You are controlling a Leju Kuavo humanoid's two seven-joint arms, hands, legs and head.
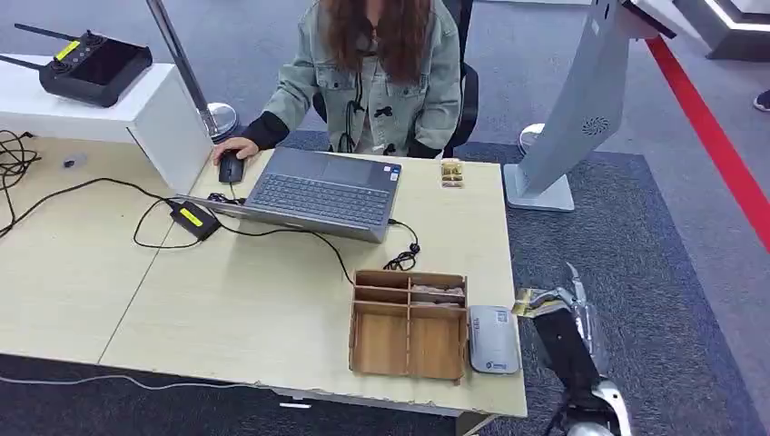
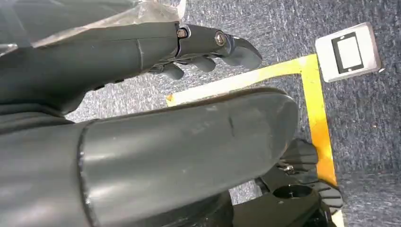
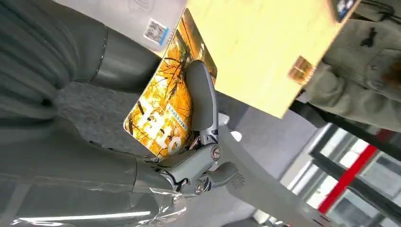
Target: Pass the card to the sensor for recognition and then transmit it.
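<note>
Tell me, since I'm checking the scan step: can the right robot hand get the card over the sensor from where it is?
Probably yes. The right robot hand holds the card just off the table edge, beside the grey sensor; nothing stands between them, and the wooden organizer sits on the sensor's far side.

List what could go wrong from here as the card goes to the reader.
1. The right hand holds the yellow card beside the desk's edge, just off the grey card reader; swinging in low could knock the card on the desk edge.
2. The wooden organizer stands right against the reader, so overshooting may bump it.
3. The card seems held at one end and might slip.
</note>
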